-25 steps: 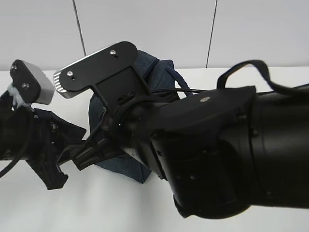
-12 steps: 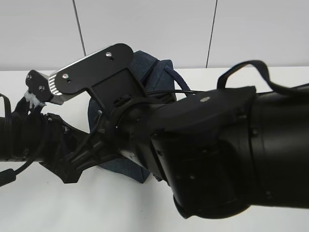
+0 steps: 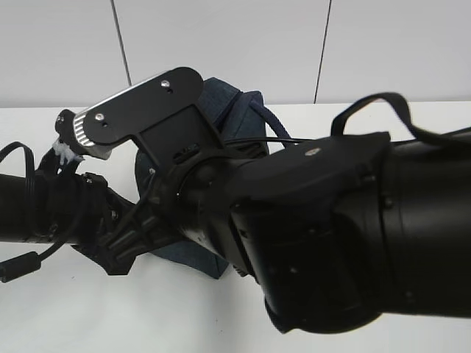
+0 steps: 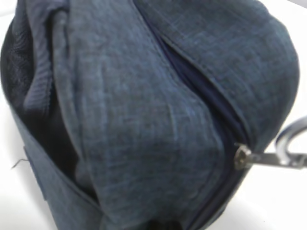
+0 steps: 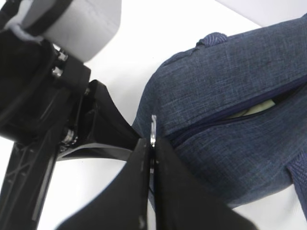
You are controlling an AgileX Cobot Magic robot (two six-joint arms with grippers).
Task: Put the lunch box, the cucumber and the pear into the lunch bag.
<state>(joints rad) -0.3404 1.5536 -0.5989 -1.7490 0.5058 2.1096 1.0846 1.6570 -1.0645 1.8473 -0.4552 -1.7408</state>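
The tabletop (image 3: 383, 118) carries the lunch bag (image 5: 230, 120), which sits between both arms. The right end effector (image 5: 152, 158) is clamped on the metal zipper pull (image 5: 153, 130). The left end effector's opening cannot be determined; its camera faces the bag's zipper seam.

Right gripper (image 5: 152, 158) with jaws pressed together; left gripper (image 5: 96, 139) just beside it, state unclear

surface: white table (image 3: 412, 118) | on it: navy lunch bag (image 3: 228, 110), resting directly on the tabletop around the middle, far side | bare white table visible left, right and near.
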